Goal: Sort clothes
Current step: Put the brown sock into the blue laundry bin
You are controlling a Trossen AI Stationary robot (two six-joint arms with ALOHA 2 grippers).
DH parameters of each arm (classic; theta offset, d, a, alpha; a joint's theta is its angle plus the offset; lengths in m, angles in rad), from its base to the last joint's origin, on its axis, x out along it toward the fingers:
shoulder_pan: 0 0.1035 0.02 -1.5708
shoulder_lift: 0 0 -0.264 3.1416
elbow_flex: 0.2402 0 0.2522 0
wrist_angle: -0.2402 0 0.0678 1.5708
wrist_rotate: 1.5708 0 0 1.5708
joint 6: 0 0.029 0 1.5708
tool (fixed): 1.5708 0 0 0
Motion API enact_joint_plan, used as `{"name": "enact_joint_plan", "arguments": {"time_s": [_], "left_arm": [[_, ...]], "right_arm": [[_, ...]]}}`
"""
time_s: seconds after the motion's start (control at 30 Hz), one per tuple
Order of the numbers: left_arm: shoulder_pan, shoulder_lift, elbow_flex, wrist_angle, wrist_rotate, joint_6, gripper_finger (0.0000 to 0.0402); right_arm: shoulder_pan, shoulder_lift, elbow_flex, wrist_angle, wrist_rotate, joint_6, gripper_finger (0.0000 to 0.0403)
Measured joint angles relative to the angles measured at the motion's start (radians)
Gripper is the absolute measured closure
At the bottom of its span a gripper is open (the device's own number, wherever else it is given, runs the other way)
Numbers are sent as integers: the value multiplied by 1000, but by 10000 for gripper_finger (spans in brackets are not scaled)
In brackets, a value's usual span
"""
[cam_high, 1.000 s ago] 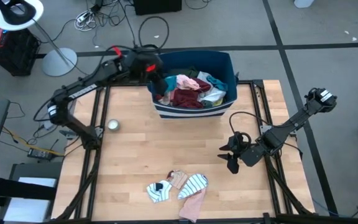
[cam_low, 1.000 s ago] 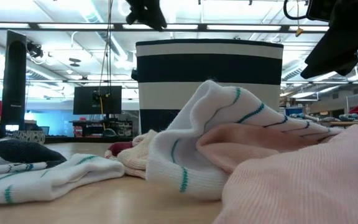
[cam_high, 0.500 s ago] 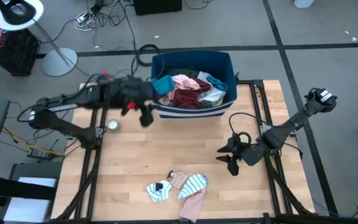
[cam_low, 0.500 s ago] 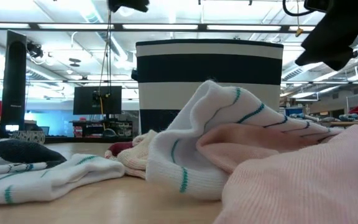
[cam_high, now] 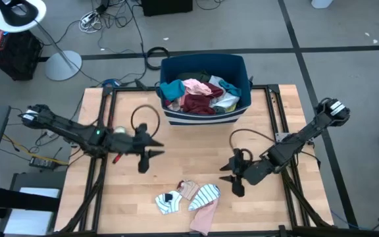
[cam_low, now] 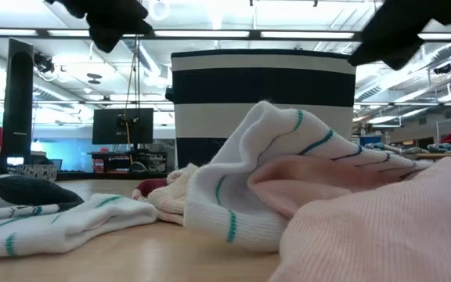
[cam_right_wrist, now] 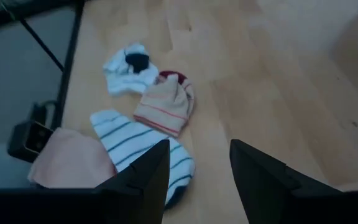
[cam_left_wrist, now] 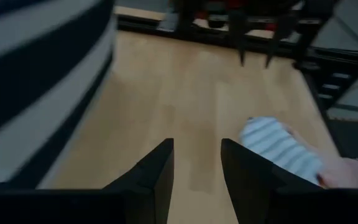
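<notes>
Both arms have swung away from the blue bin since a second ago: the left one has left its rim and now reaches well above the table in front of it, and the right one has crept in toward the small heap at the front edge.

Using the bin as the marker, most of the clothes are still heaped inside it, a tangle of maroon, pink, teal and white. A smaller cluster lies on the wood well in front of the bin: a pink piece, a white one with green stripes, a white one with a dark patch, and a little tan striped one.

The left gripper hangs in front of the bin and to its left, fingers spread, holding nothing. The right gripper sits in front of the bin and to its right, just beside the striped piece, also spread and empty.

I'd judge all this fabric light, limp and easily bunched. A pinch on a raised fold or a loose edge should lift one piece alone; grabbing deep into the pile risks dragging neighbours along.
</notes>
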Motion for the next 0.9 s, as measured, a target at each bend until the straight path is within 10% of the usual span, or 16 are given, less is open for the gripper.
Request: {"name": "enact_joint_plan", "arguments": {"time_s": [0.9], "left_arm": [[-166, 10, -295, 315, -147, -209, 265]], "right_arm": [[-250, 744, 611, -233, -339, -164, 234]]}}
